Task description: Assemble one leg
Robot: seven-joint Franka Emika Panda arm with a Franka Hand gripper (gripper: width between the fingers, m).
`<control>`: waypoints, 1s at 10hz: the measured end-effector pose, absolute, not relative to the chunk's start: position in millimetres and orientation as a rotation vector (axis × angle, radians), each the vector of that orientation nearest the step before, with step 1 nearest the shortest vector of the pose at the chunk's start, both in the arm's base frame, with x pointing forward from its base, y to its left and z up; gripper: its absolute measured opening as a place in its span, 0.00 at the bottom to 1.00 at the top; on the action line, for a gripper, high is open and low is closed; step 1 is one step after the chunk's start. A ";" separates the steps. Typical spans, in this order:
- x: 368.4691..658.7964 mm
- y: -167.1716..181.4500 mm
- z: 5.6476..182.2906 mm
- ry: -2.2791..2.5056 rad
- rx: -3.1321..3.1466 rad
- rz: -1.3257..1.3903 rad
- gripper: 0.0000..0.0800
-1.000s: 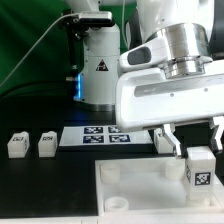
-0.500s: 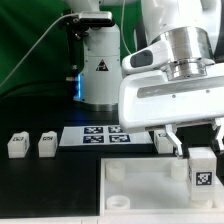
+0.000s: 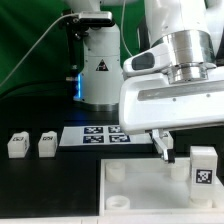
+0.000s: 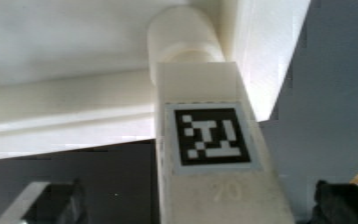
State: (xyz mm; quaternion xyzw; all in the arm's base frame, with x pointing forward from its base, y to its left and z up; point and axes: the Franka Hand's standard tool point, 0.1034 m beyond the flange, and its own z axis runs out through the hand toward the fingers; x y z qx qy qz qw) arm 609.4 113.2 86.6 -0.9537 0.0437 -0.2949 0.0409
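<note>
Plainly, the leg (image 3: 203, 167) stands upright at the tray's (image 3: 140, 190) near corner on the exterior view's right, its square tag facing the camera. Its foot sits in a corner socket. The gripper (image 4: 199, 198) hangs over it with the jaws spread wide. One finger (image 4: 44, 200) shows on each side of the leg in the wrist view, both clear of it, so the gripper holds nothing. Two round sockets (image 3: 115, 172) show along the tray's side on the exterior view's left. Two more legs (image 3: 15, 144) stand side by side on the black table (image 3: 40, 185), well apart from the tray, with one more behind a gripper finger, making four legs in all. Between them and the gripper lies the marker board (image 3: 95, 135) with four tags.
</note>
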 end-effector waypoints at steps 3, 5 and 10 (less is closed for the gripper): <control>609.3 113.2 86.6 0.134 -2.921 -0.903 0.81; 609.3 113.2 86.6 0.134 -2.921 -0.903 0.81; 607.9 121.1 86.0 0.153 -2.942 -0.725 0.81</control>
